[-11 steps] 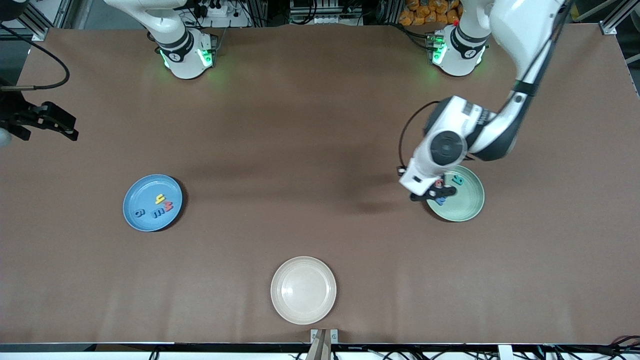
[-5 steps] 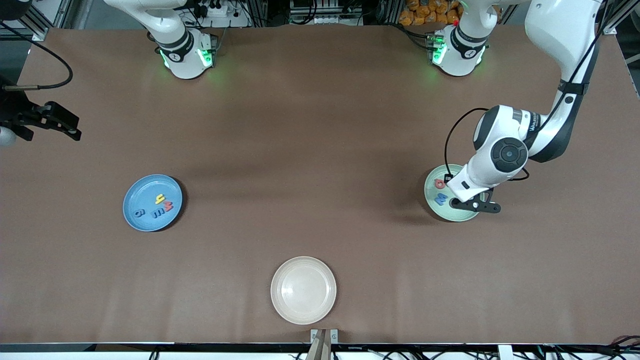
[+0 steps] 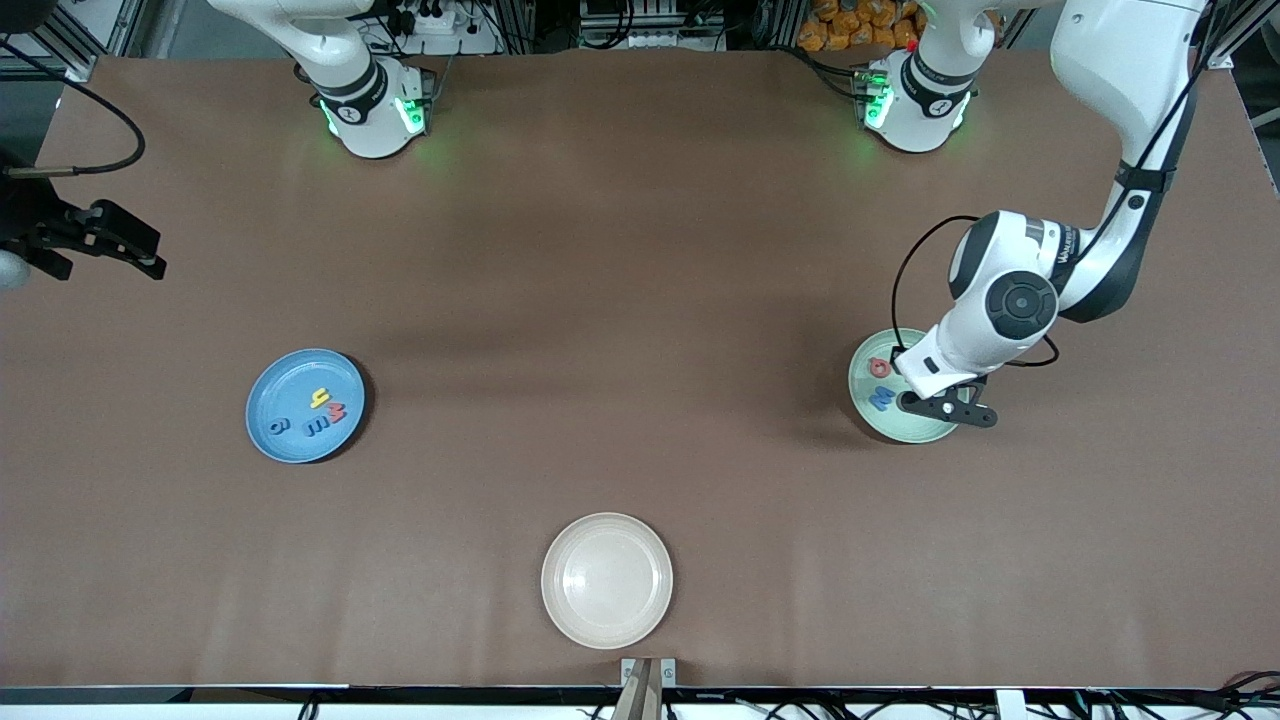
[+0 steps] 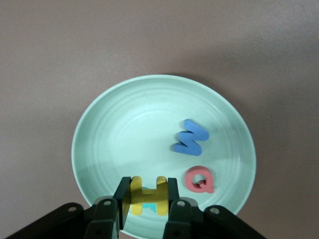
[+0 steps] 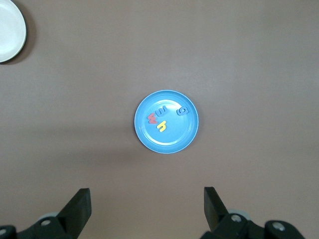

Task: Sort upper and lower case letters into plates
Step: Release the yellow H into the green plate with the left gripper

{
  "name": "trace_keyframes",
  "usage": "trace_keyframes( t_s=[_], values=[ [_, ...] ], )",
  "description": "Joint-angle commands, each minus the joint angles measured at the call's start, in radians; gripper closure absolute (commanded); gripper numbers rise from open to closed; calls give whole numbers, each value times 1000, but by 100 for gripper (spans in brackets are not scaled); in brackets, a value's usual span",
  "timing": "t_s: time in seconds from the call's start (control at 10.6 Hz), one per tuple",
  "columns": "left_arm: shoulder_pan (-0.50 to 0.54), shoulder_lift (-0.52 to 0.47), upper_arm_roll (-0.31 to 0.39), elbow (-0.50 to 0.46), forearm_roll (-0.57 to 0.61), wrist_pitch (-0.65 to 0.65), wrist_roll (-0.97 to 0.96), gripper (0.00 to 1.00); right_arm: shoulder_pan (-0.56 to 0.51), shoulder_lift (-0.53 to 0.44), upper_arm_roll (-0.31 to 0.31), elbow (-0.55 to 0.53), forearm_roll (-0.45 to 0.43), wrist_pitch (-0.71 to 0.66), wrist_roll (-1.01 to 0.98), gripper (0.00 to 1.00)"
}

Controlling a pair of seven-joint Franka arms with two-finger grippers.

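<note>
At the right arm's end of the table (image 3: 640, 250), well apart from the cream plate (image 3: 607, 579) that sat at the edge nearest the front camera, lay the light blue plate (image 3: 305, 405). Four small letters rested in it: a yellow one (image 3: 320, 398), a red one (image 3: 335, 411), a blue one (image 3: 315, 427) and another blue one (image 3: 277, 425). The right wrist view showed the same blue plate (image 5: 166, 121) from high above, with the cream plate (image 5: 11, 30) off at the corner of that picture. The right gripper (image 5: 147, 209) hung high over the bare table with its jaws wide apart and nothing between them, the arm waiting.

Toward the left arm's end of the table, also well apart from the cream plate and farther from the front camera than it, sat the mint green plate (image 3: 905, 430). A red Q (image 3: 880, 367) and a blue letter (image 3: 881, 400) lay in it, just beside each other. The left gripper (image 3: 945, 408) hovered low over this plate. In the left wrist view its jaws were clamped on a yellow H (image 4: 147, 195), held just above the green plate (image 4: 124, 134), with a bit of a teal letter (image 4: 149, 205) showing beneath the H. The blue letter (image 4: 190, 138) and the red Q (image 4: 200, 179) lay flat beside it.
</note>
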Motion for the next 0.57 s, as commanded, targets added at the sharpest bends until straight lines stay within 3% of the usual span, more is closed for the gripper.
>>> trace_keyframes(
  t_s=[0.0, 0.09, 0.47],
  values=[
    [11, -26, 8, -26, 20, 18, 33, 52, -29, -36, 0, -6, 12, -14, 12, 0],
    [10, -27, 8, -26, 20, 18, 24, 1, -40, -36, 0, -6, 8, -14, 12, 0],
    [11, -47, 8, -21, 10, -5, 11, 0, -51, -35, 3, 0, 16, -12, 55, 0]
  ],
)
